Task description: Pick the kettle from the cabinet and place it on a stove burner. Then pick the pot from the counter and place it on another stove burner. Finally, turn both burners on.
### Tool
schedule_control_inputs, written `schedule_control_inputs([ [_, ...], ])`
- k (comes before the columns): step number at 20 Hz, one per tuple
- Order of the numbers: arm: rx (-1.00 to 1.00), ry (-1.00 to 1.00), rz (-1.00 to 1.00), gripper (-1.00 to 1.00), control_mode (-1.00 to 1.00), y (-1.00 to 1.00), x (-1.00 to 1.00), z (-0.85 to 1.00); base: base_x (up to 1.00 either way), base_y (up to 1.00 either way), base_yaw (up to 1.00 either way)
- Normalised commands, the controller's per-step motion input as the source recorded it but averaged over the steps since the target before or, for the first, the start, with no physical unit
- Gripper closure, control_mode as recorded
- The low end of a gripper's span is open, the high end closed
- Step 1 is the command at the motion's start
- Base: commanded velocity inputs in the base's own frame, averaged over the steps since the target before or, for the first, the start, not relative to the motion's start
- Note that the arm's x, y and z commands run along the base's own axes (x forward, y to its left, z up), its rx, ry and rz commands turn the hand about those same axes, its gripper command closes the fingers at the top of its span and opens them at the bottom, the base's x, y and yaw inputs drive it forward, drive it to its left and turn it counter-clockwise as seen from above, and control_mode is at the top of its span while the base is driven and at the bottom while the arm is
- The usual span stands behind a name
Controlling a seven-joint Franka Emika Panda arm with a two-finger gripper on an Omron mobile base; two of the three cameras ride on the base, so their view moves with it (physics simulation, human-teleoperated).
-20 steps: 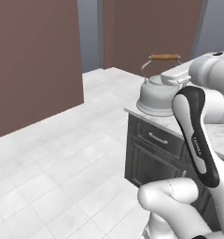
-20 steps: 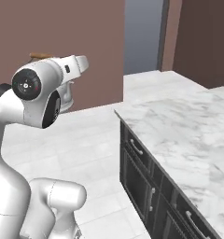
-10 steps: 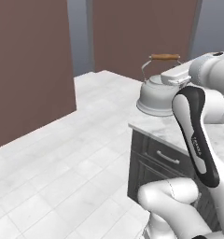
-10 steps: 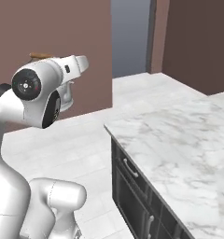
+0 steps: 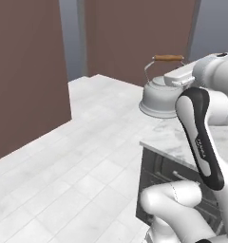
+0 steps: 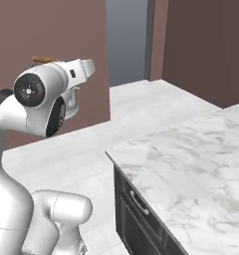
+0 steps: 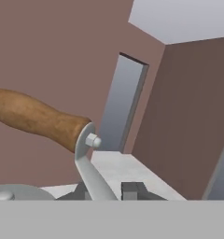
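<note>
The white-silver kettle [image 5: 159, 96] hangs in the air from its arched wire handle, whose brown wooden top [image 5: 168, 58] sits level with my wrist. In the hand view my gripper [image 7: 109, 190] is shut on the handle's grey wire [image 7: 90, 172], just below the wooden grip [image 7: 34, 116]. From the right base view the arm covers the kettle [image 6: 42, 60] except for its brown handle top and part of its body. The white marble counter [image 6: 191, 164] lies to my right, and its corner [image 5: 168, 137] shows under the kettle. The pot and stove burners are out of view.
Dark grey drawers [image 6: 136, 219] front the counter [image 5: 166, 175]. Brown walls [image 5: 25, 71] flank a grey doorway [image 6: 126, 40] ahead. White tiled floor [image 5: 73, 171] stretches to the left and in front.
The whole scene has slid across both base views, so the base has moved. The kettle stays in the same place against the arm, still gripped.
</note>
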Motion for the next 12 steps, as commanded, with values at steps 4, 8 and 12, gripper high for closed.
schedule_control_inputs([
  [4, 0.00, 0.00, 0.00, 1.00, 1.00, 0.00, 0.00, 0.00, 0.45, 0.32, -0.23],
  [8, 0.00, 0.00, 0.00, 1.00, 1.00, 0.00, 0.00, 0.00, 0.42, 0.46, -0.27],
  [12, 0.00, 0.00, 0.00, 1.00, 1.00, 0.00, 0.00, 0.00, 0.54, 0.51, -0.28],
])
